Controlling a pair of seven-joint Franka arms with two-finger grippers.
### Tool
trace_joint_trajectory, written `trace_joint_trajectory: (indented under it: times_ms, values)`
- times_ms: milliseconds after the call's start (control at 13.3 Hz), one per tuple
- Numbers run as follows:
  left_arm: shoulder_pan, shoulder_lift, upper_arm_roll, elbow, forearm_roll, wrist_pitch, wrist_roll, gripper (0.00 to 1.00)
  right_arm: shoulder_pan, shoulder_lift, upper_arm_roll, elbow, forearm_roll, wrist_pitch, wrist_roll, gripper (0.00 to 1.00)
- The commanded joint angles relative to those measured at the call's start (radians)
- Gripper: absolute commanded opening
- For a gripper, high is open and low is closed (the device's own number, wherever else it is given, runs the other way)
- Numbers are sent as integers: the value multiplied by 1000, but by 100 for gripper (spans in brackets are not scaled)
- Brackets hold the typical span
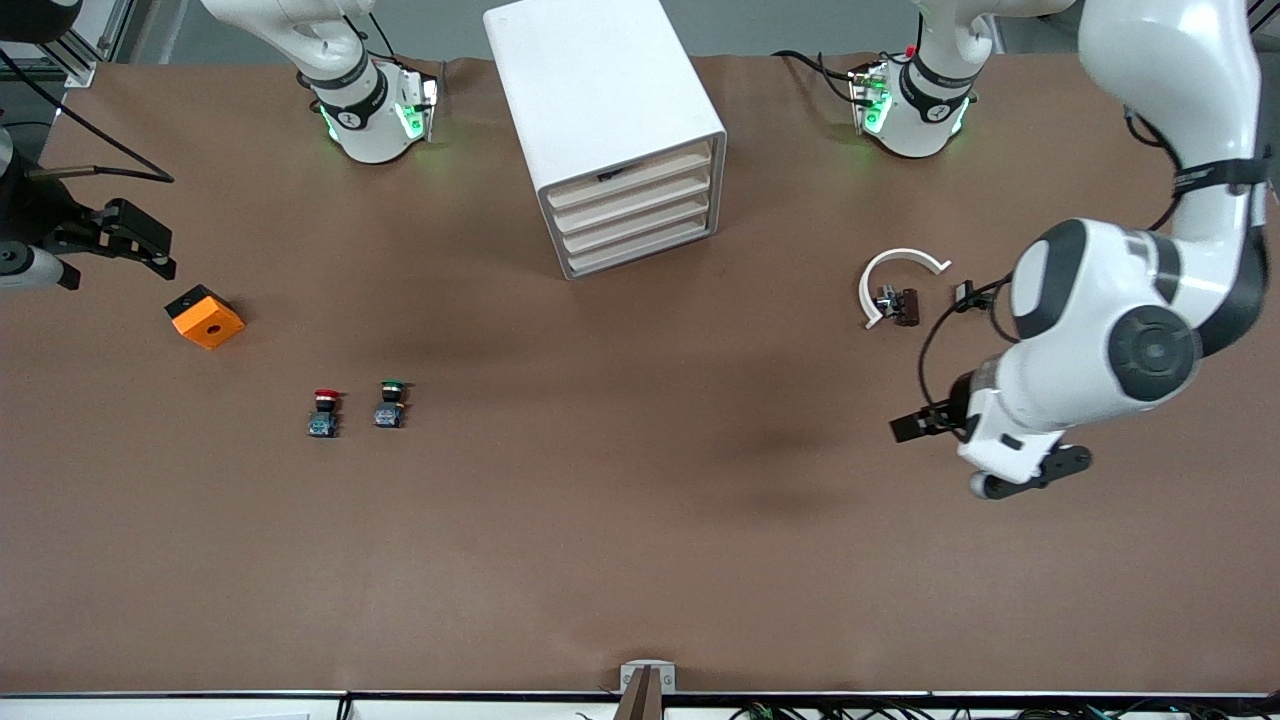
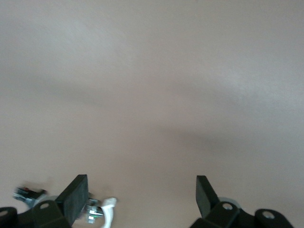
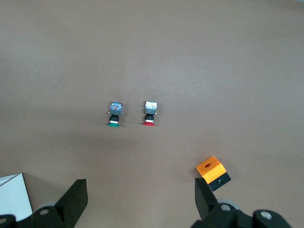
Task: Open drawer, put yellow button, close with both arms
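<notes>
The white cabinet (image 1: 600,90) stands mid-table near the robots' bases. Its highest drawer (image 1: 632,176) is shut, like the three below it. The yellow button is out of view. My left gripper (image 1: 1030,476) (image 2: 141,186) hangs open and empty over bare table at the left arm's end, close to a white ring part (image 1: 900,262) (image 2: 108,211). My right gripper (image 1: 140,242) (image 3: 140,187) hangs open and empty over the table at the right arm's end, high above and a little to one side of an orange block (image 1: 205,317) (image 3: 212,169).
A red-capped button (image 1: 323,411) (image 3: 150,112) and a green-capped button (image 1: 391,403) (image 3: 114,113) lie side by side, nearer the camera than the orange block. A small dark metal part (image 1: 899,303) sits by the white ring.
</notes>
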Motion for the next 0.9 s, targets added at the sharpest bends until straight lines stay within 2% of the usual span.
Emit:
trace_joint_trajectory:
  times_ms: [0,300,599,824]
  values:
    - [74,-68,-9,-13,19,-29,130,100,-1,9,4,23,5,-17,16,100]
    - [160,-159,-9,-12,19,-116,238,100,-3,9,4,22,8,-22,17,100]
    - [183,-210,-8,-9,65,-150,306,100,-70,9,-2,20,73,-31,6,100]
    - [184,-242,-12,-9,96,-179,306,100,-83,8,0,20,81,-32,3,100]
